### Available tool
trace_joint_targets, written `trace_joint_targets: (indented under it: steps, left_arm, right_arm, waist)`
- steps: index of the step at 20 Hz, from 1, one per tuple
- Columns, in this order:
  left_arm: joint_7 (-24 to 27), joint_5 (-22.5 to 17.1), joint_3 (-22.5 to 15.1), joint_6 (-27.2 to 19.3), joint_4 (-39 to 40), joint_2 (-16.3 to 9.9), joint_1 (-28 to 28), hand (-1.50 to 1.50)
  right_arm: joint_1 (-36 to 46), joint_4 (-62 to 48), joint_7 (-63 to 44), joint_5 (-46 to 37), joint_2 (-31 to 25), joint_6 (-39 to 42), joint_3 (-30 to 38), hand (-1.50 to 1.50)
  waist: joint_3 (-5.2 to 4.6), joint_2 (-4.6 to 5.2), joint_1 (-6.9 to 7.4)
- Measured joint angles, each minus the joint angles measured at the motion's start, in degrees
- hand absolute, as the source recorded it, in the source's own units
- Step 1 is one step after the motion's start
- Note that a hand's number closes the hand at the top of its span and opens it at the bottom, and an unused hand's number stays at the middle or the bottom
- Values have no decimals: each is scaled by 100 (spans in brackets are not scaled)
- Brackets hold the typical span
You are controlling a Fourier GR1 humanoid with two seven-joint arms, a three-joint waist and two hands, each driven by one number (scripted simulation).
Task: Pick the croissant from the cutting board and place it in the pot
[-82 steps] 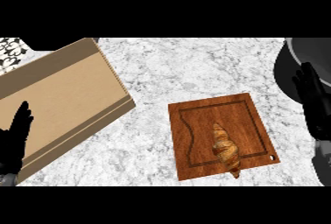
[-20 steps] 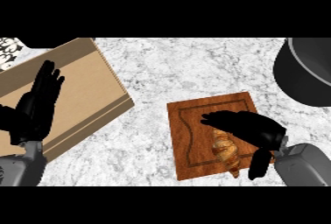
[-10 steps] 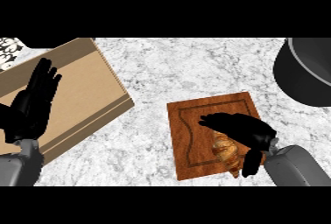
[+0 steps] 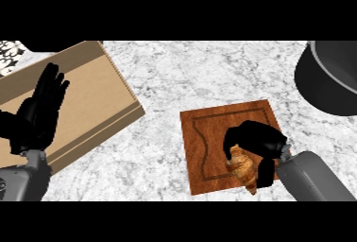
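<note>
A golden-brown croissant (image 4: 242,168) lies on the wooden cutting board (image 4: 209,142) at the lower middle of the head view. My right hand (image 4: 257,140) is over the croissant's upper end, fingers curled round it and the thumb down its right side, hiding that end. The dark pot (image 4: 329,78) stands at the upper right edge, only partly in view. My left hand (image 4: 38,111) rests open at the left, fingers up, over the tan box.
A large tan box (image 4: 77,94) lies slanted across the upper left of the marble counter (image 4: 188,71). A patterned cloth (image 4: 10,49) shows at the top left corner. Bare marble lies between the board and the pot.
My right hand has curled down and closed round the croissant's upper end on the board. The left hand has stayed raised at the left, barely shifting.
</note>
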State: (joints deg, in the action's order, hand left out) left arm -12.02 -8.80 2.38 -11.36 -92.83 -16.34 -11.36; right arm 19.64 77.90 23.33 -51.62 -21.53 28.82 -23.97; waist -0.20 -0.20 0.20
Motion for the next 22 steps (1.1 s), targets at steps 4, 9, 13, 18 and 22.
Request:
trace_joint_targets:
  steps: [4, 9, 13, 18, 22]
  left_arm:
    - [1, 45, 121, 100, 16, 34, 24, 0]
    - [-12, 161, 113, 31, -48, 140, 54, 0]
    - [26, 132, 204, 65, -42, 125, 129, 0]
    - [-17, 115, 241, 154, -179, 118, 227, 0]
    - [-27, 127, 268, 160, -183, 121, 231, 0]
  right_arm:
    - [-6, -15, 176, -167, 95, 69, 101, 150]
    - [-1069, 1105, -35, -241, -184, 33, 136, 150]
    - [-2320, 2236, -98, -187, -626, -167, 274, 150]
    - [-3406, 3470, -142, 117, -1003, -170, 806, 150]
    - [-3732, 4000, -149, 834, -786, -272, 1554, 150]
  waist:
    - [0, -1, -4]
    - [1, -25, -73]
    - [3, -35, -154]
    - [14, -13, -135]
    - [17, -8, -165]
